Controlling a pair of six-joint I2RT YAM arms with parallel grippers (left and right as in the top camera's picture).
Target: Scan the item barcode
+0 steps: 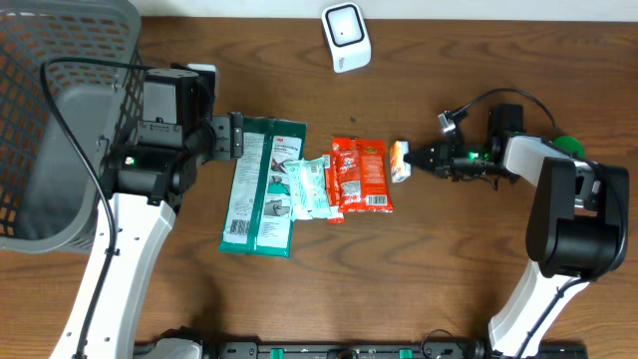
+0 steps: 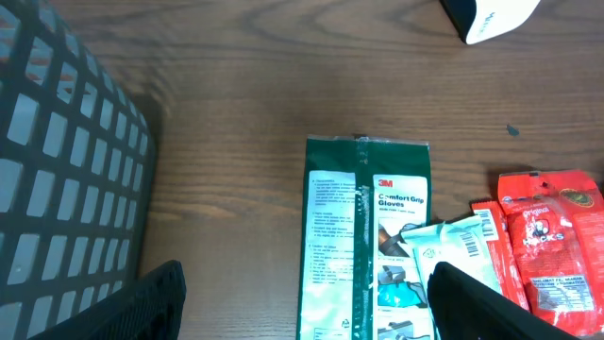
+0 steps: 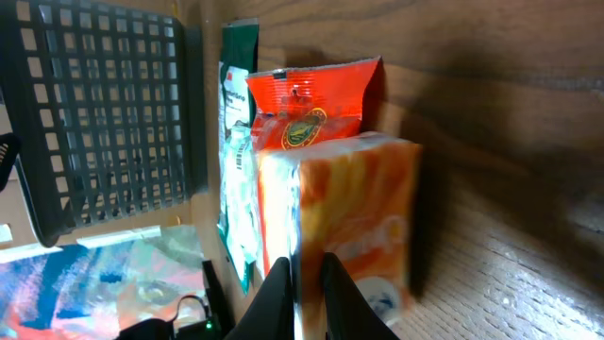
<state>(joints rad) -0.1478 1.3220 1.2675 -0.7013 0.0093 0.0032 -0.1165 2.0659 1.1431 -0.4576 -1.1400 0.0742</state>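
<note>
1 orange packet (image 1: 400,161) pinched by the right gripper (image 1: 419,159), right of the table's middle.
Its 2 fingers are closed on the packet's edge. It should be lifted clear of the red snack bag (image 1: 361,176) beside it, then its barcode, not visible yet, turned squarely toward the white scanner (image 1: 346,38) at the far edge. The left gripper (image 1: 237,137) hangs wide open and empty by the 3M gloves pack (image 1: 264,184).

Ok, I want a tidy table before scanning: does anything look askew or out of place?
Only the pile looks untidy: the white-teal packet lies tilted over the edge of the green gloves pack, close against the red packets. Nothing looks spilled or damaged.
</note>
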